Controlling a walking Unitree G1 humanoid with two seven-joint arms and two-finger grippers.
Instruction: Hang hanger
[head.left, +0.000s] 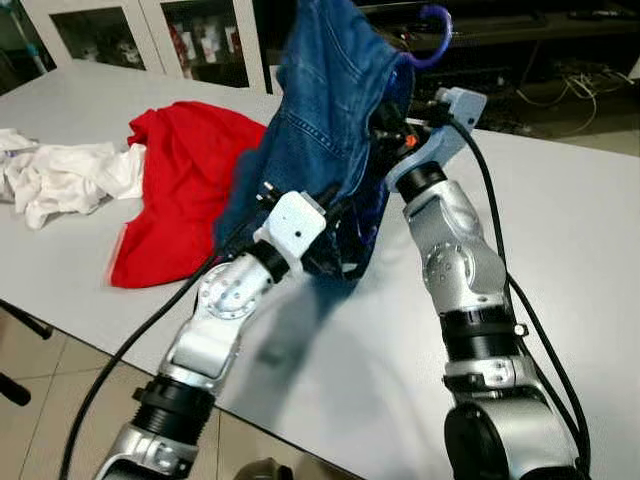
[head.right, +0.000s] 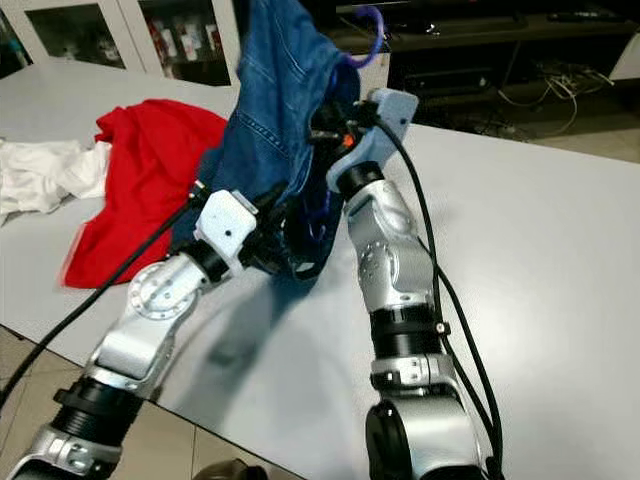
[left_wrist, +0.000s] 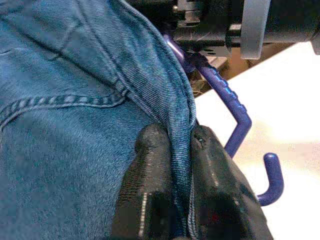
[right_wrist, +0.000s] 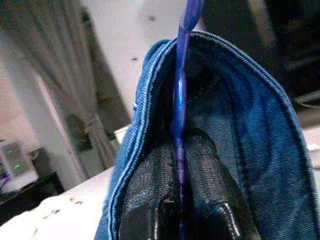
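Denim jeans (head.left: 320, 110); glossy plastic hanger (left_wrist: 235, 120).

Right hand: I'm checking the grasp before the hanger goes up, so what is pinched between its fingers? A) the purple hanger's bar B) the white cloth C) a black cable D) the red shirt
A: in the right wrist view the right hand is shut on the purple hanger inside the blue jeans.

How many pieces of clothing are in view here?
3: the denim jeans held up on the purple hanger by both grippers, the red garment on the table beside them, and the white garment farther left.
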